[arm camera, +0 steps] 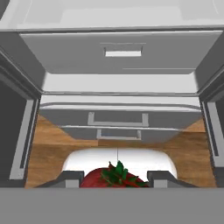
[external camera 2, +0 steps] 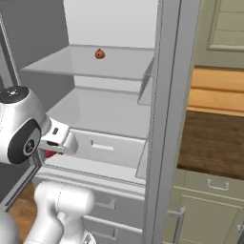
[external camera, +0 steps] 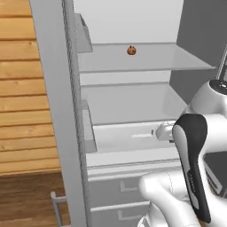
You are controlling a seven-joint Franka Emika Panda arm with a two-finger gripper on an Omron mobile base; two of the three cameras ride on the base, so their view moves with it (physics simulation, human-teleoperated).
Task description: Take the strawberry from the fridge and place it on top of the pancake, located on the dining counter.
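Fridge (external camera: pixel 133 102) is wide open, white shelves inside and the two bottom drawers (arm camera: pixel 117 119) showing below. Gripper (arm camera: pixel 117 178) is closed down on the strawberry (arm camera: pixel 114 177). In the hand cam the berry sits right btwn the two dark finger tips at 6 o'clock, red w/ green leafy top pointing up toward 12. Tips are pressed against both sides of it, so it's def held, not just near.

From the right base cam the arm's hand (external camera 2: pixel 59 140) is at about 9 o'clock, in front of the fridge's lower crisper drawer (external camera 2: pixel 107 150), and you can see a bit of red (external camera 2: pixel 50 153) poking out just under it. Left base cam has the hand (external camera: pixel 165 131) around 3 o'clock, mostly hidden behind the arm's big black-and-white link, so can't make out the berry from that side.

Other thing inside: a small orange-brown ball (external camera: pixel 131 50) on the upper shelf, at 12 o'clock in both base cams, well apart from the gripper and up higher.

Hand cam also shows wood floor (arm camera: pixel 52 148) under the drawers, and the fridge doors swung out on both sides at 3 and 9.
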